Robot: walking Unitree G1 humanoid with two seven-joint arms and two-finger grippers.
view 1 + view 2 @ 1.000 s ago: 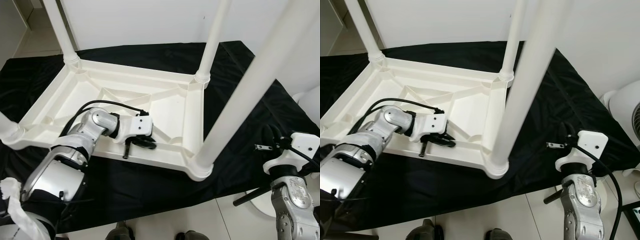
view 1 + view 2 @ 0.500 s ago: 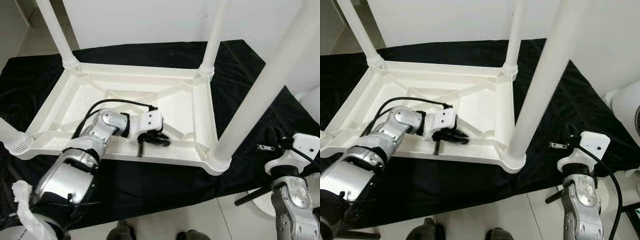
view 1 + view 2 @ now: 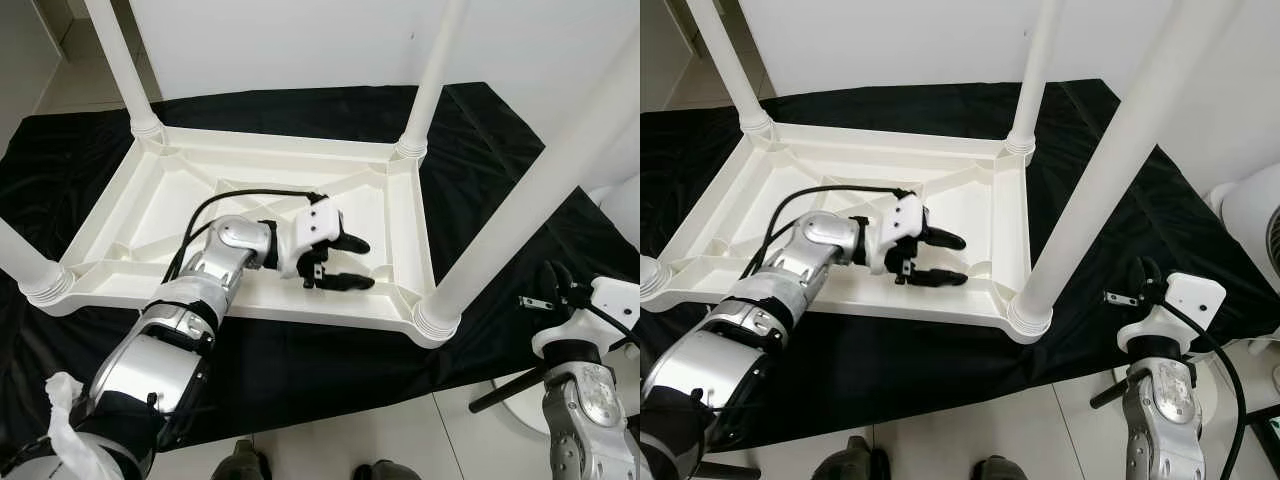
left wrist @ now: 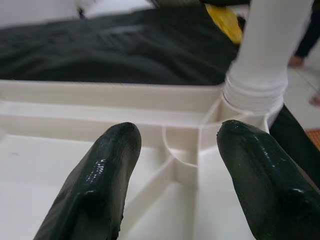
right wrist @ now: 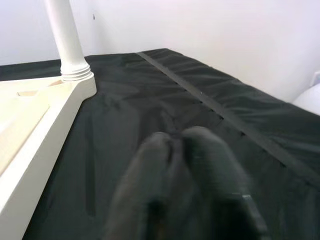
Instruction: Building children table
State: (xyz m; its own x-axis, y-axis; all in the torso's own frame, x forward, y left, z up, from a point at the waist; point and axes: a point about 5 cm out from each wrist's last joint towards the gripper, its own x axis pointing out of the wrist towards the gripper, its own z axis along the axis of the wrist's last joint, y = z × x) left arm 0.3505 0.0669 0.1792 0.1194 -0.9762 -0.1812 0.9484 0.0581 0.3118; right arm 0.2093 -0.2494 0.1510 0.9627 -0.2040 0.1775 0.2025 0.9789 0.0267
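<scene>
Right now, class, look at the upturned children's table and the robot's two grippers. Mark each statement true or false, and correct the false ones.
1. The white table lies upside down on a black cloth. True.
2. The left gripper is shut on a table leg. False: its fingers are open and hold nothing, inside the table's underside.
3. The right gripper is shut, off to the side above the cloth. True.
4. The near right leg lies flat on the cloth. False: it stands upright in its corner socket.

table (image 3: 170, 195) upside down on cloth (image 3: 500, 130) | left gripper (image 3: 345, 262) inside tabletop, near right legs | right gripper (image 3: 556, 282) right of table, over cloth
</scene>
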